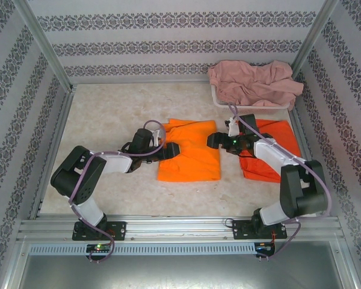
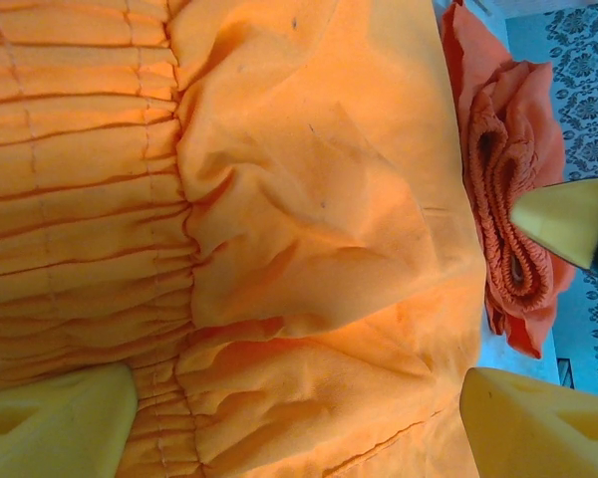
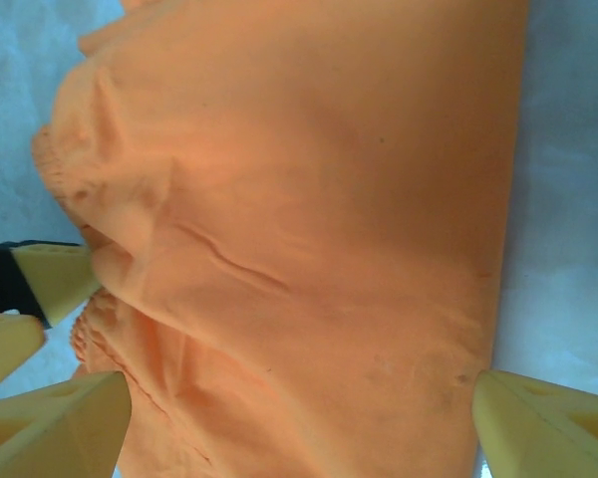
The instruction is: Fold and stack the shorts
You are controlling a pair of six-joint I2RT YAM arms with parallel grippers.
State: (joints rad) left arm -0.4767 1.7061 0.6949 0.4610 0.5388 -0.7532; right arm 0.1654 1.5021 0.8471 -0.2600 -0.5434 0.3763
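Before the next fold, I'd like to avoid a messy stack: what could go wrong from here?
1. The left gripper and the right gripper stand open at opposite edges of the middle orange shorts. An uneven pinch, or catching only the top layer, could skew the fold.
2. The right arm reaches across the other orange shorts, which lie flat. A low sweep might drag them.

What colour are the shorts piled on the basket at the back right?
Those shorts are dusty pink; the top external view shows them best.
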